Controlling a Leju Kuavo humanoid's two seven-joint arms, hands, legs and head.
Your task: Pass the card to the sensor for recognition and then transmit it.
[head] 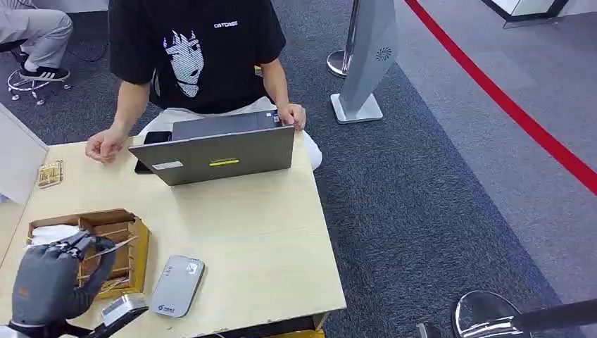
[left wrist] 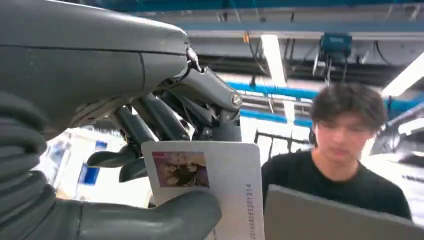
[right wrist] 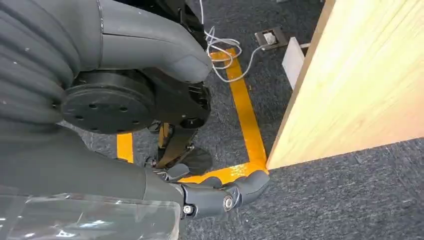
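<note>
Left hand (head: 46, 278) sits at the table's (head: 253, 239) 8 o'clock corner, raised over the near end of a wooden box (head: 116, 243). It pinches the card (left wrist: 215, 185) between thumb (left wrist: 150, 220) and the darker fingers (left wrist: 165, 115); left wrist view shows the card face clearly: white, small photo on one end, printed number along one edge. In the head view the card is a thin sliver at the fingertips, edge-on, above the box. Wooden box has slatted compartments, something white in its far-left part; contents otherwise too small to tell.

Sensor (head: 177, 285), a flat grey rounded pad with a small logo, lies on the table just beside the box at its 3 o'clock, near the table's front edge. Card is not touching it. The left wrist's silver camera unit sits at 6 o'clock of the box.

Right hand (right wrist: 220, 192) hangs beside the table's edge, above dark carpet with yellow floor tape (right wrist: 245, 115); fingers curled in, nothing held.

Laptop (head: 222, 151), grey, lid up, stands at the table's 12 o'clock side. A person in a black printed T-shirt (head: 193, 53) sits behind it, one hand on the laptop's corner, the other resting on the table at 10 o'clock. A small yellowish packet (head: 49, 174) lies near the table's left edge. Red barrier belt (head: 507, 102) runs above the carpet at 2 o'clock.
</note>
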